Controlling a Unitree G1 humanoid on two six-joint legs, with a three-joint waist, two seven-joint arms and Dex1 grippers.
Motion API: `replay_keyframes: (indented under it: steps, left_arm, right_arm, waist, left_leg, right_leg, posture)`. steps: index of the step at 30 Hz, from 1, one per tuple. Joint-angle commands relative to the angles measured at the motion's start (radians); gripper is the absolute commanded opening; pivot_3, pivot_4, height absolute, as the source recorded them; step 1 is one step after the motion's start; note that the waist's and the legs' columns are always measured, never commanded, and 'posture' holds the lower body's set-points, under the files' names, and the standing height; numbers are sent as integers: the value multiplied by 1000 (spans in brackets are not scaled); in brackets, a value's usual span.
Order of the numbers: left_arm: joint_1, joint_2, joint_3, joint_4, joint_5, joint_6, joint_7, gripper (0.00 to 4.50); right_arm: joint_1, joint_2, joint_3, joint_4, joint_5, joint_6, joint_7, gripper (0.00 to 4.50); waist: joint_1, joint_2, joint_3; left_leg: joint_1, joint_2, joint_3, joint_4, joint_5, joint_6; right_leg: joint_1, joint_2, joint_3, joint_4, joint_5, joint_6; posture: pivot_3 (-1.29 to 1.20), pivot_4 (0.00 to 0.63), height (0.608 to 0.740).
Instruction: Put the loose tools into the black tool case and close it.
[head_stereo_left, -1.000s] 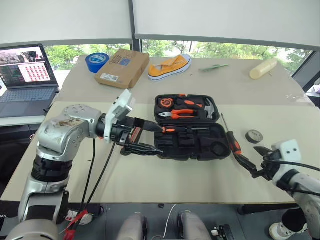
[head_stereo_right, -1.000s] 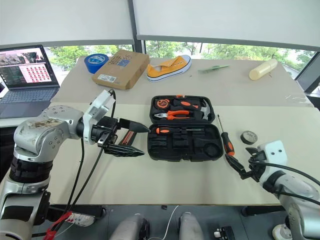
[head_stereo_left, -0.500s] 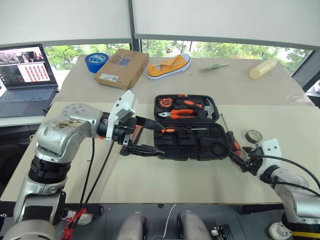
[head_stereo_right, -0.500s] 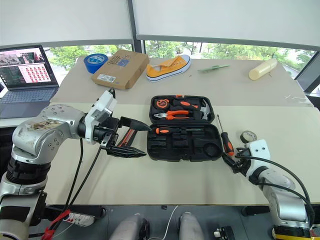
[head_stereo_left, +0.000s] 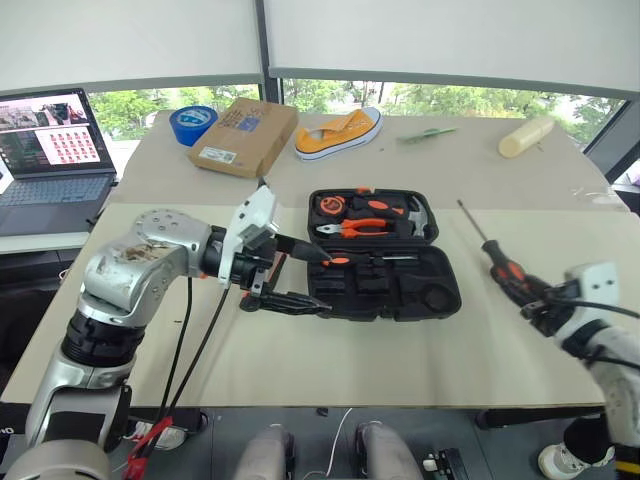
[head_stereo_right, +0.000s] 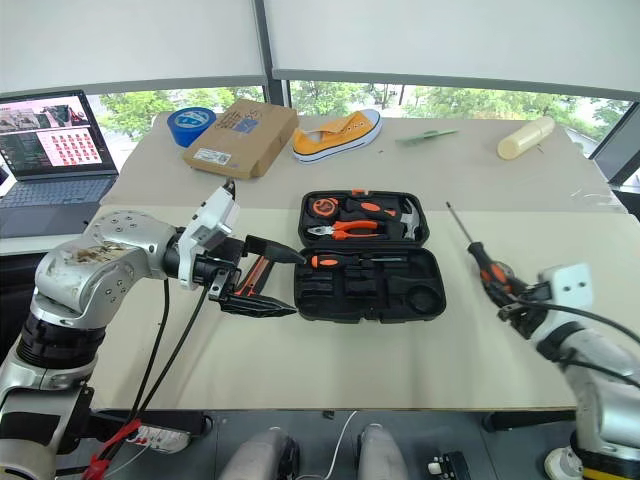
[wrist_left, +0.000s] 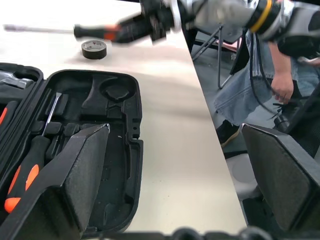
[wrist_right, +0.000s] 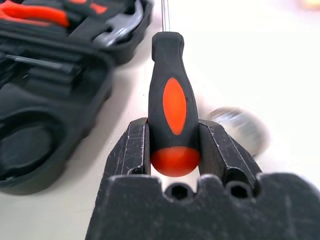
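Stereo overview, from my head camera. Black tool case (head_stereo_right: 365, 255) lies open on the beige surface (head_stereo_right: 400, 345), its lid half farther from me and its base half nearer. Lid half holds orange-handled pliers (head_stereo_right: 345, 229), a hammer (head_stereo_right: 408, 214) and a small orange-and-black round tool (head_stereo_right: 325, 207). Base half holds one black-and-orange screwdriver (head_stereo_right: 345, 261) seated along its far row; the round recess (head_stereo_right: 428, 297) at its right end stands empty.

Right side: my right jaws (wrist_right: 175, 145) are closed on the butt end of a second black-and-orange screwdriver (head_stereo_right: 487, 268), one finger (wrist_right: 134, 150) pressed against each flank of the handle. Tool is off the surface, to the right of the case, its shaft pointing away from me. Small dark tape roll (wrist_left: 93, 49) lies on the surface beyond the case's right end, near that screwdriver.

Left side: my left jaws (head_stereo_right: 265, 280) stand wide apart and hold nothing, pointing toward the case's left edge, the upper finger (head_stereo_right: 272, 250) reaching over that edge.

Far surface: blue tape roll (head_stereo_right: 194, 125), brown cardboard box (head_stereo_right: 240, 136), yellow shoe (head_stereo_right: 338, 133). Laptop (head_stereo_right: 52, 150) sits at far left.
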Motion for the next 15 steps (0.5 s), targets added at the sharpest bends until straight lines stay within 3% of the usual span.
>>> replay_keyframes:
  steps: [1,7,15]
  left_arm:
    - [2,13,3,-10,-6,-23,-7,4500]
    - [-4,1,-24,5,-3,-37,-22,4500]
    - [-14,0,-32,20,7,-53,-18,4500]
  right_arm:
    - [-84,-113,14,8,73,-31,220,987]
    - [-267,-191,279,182,-58,-270,548,987]
    - [-550,-110,523,554,-310,-702,639,987]
  waist:
    - [-5,0,0]
    - [-16,0,0]
    - [-17,1,1]
  left_leg:
    - [0,0,0,0,0,0]
    - [1,0,0,-1,0,0]
    - [-1,0,0,-1,2,-4]
  right_leg:
    - [0,0,0,0,0,0]
    - [1,2,-1,-1,0,0]
    - [-1,0,-1,1,0,0]
  posture:
    - [0,150,735]
    - [0,150,735]
    - [0,150,735]
